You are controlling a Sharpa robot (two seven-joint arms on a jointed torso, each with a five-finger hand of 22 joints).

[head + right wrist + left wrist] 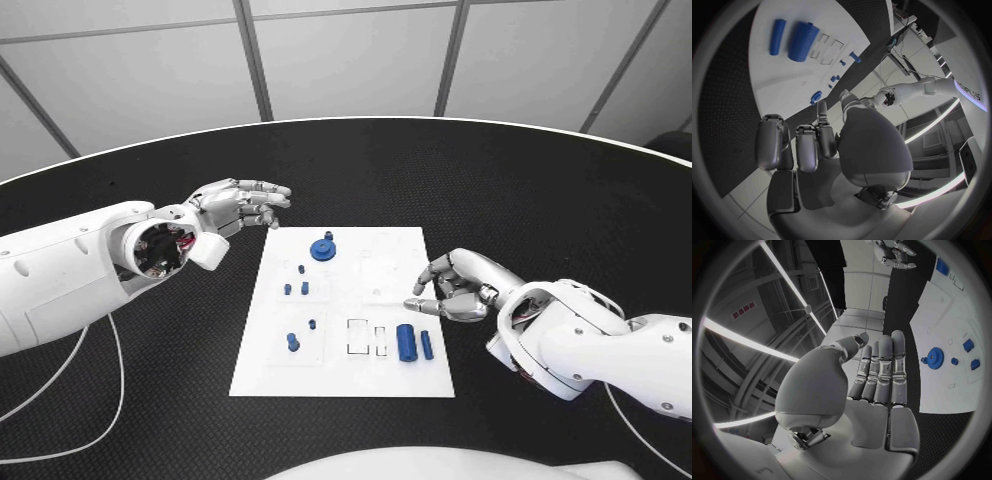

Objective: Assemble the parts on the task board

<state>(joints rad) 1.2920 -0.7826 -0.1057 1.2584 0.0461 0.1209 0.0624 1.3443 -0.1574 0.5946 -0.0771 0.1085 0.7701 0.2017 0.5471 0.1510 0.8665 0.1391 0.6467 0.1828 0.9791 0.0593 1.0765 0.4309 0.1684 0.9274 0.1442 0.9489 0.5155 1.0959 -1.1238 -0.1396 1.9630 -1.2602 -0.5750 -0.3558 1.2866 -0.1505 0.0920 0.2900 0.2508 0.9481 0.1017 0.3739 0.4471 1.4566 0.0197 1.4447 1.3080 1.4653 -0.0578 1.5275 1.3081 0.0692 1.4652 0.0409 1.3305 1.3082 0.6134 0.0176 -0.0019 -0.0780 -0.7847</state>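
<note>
The white task board (346, 372) lies in the middle of the table. A blue gear (323, 248) (934, 356) sits near its far edge, and several small blue pegs (296, 289) stand along its left side. Two blue cylinders (407, 343) (803, 41) lie near its front right. My left hand (238, 207) (879, 370) hovers beyond the board's far left corner, fingers straight, holding nothing. My right hand (454, 285) (811, 145) hangs over the board's right edge just beyond the cylinders, fingers loosely curved and apart, with nothing in them.
Empty rectangular outlines (366, 338) are marked on the board left of the cylinders. A white cable (87, 430) loops over the black table at the front left. The table's curved white rim (361, 122) runs behind.
</note>
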